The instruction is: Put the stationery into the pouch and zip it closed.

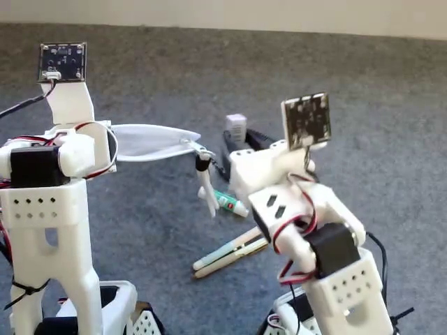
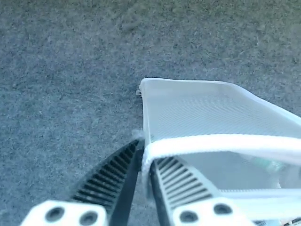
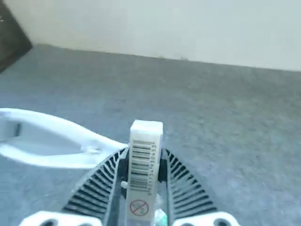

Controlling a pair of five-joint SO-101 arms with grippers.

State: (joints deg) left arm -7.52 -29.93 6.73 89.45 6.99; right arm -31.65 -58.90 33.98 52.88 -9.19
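1. The white mesh pouch (image 1: 150, 142) is lifted a little above the grey carpet-like surface (image 1: 140, 230). It lies sideways between the two arms, and its mouth looks open.
2. The left gripper (image 2: 142, 153) is squeezed narrow on the rim of the pouch at one end, with the white edge band pinched between its ribbed fingers (image 2: 110, 176).
3. A small white box (image 3: 146, 141) with a barcode stands upright in the right gripper (image 3: 144, 155), clamped from both sides. It is near the free end of the pouch but outside it.
4. On the surface below the box lies a green-and-white tube (image 1: 230, 203).
5. Nearer to the arm bases, two pale long sticks (image 1: 230, 252) lie side by side, touching.
6. The black thing (image 1: 260, 139) around the box is the right gripper's own fingers.
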